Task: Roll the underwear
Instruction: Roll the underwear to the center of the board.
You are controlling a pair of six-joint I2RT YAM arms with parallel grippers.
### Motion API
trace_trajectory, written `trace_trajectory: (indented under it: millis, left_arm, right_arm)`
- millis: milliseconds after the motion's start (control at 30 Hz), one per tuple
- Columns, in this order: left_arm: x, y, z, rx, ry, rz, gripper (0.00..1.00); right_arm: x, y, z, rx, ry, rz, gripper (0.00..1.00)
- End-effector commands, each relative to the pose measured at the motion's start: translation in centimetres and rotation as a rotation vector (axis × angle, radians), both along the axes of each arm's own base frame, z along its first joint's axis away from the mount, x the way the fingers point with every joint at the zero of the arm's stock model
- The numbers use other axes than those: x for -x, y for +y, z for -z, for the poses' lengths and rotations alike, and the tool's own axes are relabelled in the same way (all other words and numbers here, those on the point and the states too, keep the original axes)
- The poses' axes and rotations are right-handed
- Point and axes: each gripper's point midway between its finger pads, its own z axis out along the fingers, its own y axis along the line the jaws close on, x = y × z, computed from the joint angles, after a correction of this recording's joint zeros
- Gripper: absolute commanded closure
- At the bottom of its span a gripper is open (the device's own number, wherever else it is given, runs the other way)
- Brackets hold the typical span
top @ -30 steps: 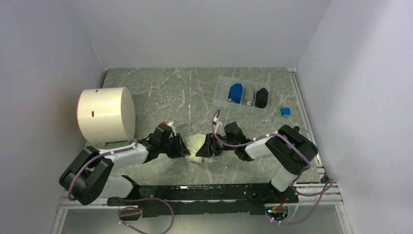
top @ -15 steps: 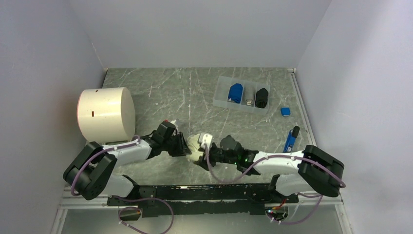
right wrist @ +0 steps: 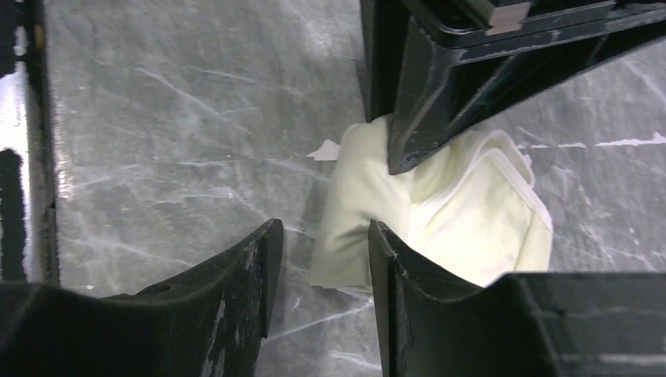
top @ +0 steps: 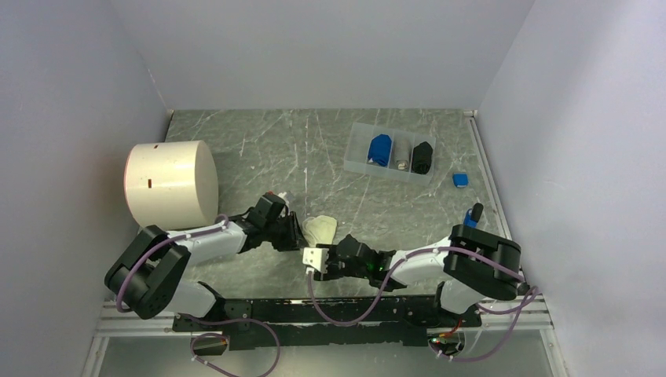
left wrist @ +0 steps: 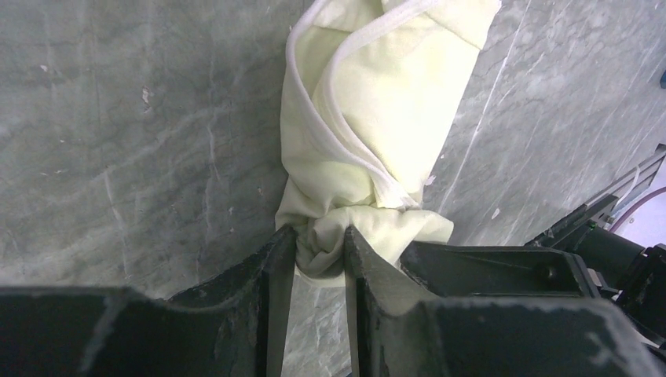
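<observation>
Grey marble table (top: pixel 259 149): left gripper (left wrist: pixel 318 237) pinches the cream underwear (left wrist: pixel 377 118) from nine o'clock; right gripper (right wrist: pixel 323 236) gapes empty at six.

Underwear (top: pixel 320 228) lies mid-table (top: pixel 259 149), w/ left gripper (left wrist: pixel 320 239) at its L end, nipping it; right gripper (right wrist: pixel 322 236) sits just in front, open at its edge. Drum (top: pixel 171 183) far L. Tray (top: pixel 353 159) back R, rolls (top: pixel 381 149) in its compartments; small block (top: pixel 460 180) R of tray
</observation>
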Motion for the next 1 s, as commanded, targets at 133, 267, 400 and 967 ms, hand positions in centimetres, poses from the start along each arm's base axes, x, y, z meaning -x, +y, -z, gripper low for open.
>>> trace_trajectory:
  millis: [133,267,400,967]
  left_arm:
    - [0.6,1.1,1.7,-0.091,0.025,0.017,0.65]
    - [0.5,1.2,1.9,-0.105,0.030,0.019,0.66]
    - [0.5,1.1,1.9,-0.104,0.030,0.026,0.66]
    - [-0.4,1.5,0.3,-0.002,0.068,-0.053,0.59]
  right_arm:
    - [-1.7,-0.4,-1.6,-0.096,-0.096,0.088,0.49]
    - [-1.5,-0.1,-2.7,-0.123,-0.112,0.063,0.46]
    - [-1.7,-0.1,-1.7,-0.091,-0.108,0.068,0.47]
    - [-0.2,-0.6,0.5,-0.188,0.168,0.115,1.00]
